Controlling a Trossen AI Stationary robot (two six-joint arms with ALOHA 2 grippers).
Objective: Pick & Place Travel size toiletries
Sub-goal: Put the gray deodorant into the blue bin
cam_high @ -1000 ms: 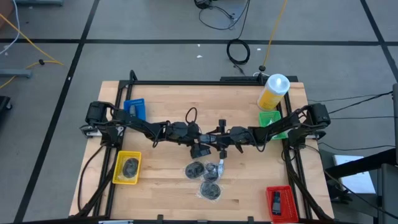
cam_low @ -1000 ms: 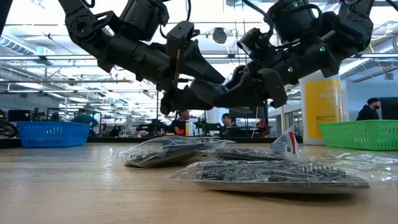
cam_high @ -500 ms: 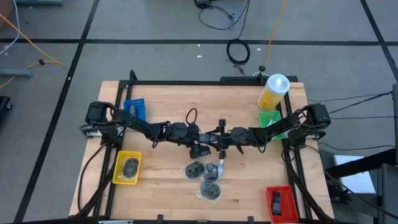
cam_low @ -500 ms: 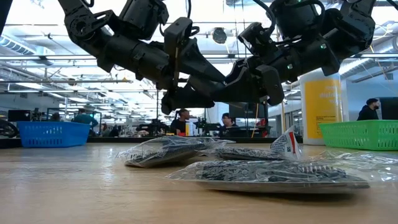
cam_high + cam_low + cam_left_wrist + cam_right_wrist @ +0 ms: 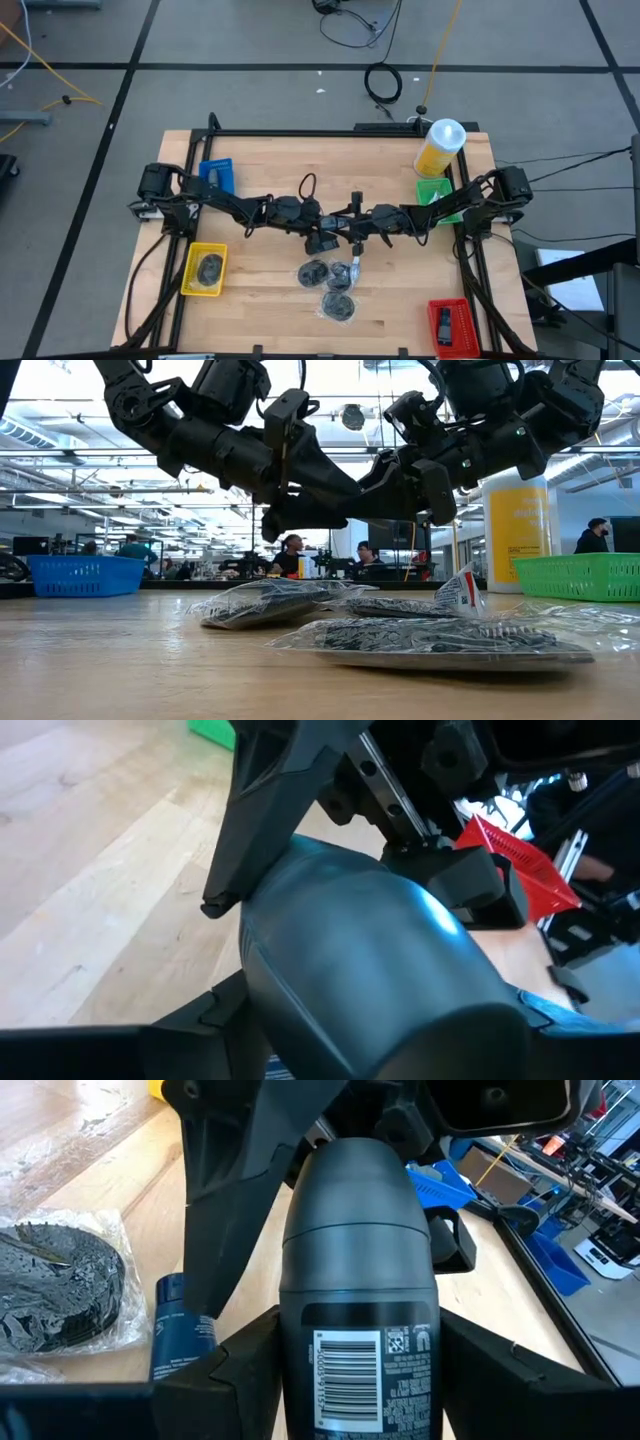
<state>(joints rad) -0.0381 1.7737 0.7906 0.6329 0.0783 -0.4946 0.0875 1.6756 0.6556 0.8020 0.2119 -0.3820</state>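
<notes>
Grey bottle [image 5: 357,1330] mid-handover above table centre: your right gripper [image 5: 355,1370] pinches it at three o'clock, left gripper [image 5: 300,970] closing around it; release right next.

Both arms outstretched, left pincer [image 5: 322,236] and right pincer [image 5: 352,232] tip to tip above mid-table.

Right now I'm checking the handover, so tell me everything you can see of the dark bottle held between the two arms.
The dark bottle is a grey, matte, plastic-looking cylinder with a rounded cap, a seam below it and a white barcode label. It is held above the middle of the table, lying roughly level between the arms. The right gripper clamps its labelled end; the left gripper flanks the other end, and whether it grips cannot be told.
</notes>
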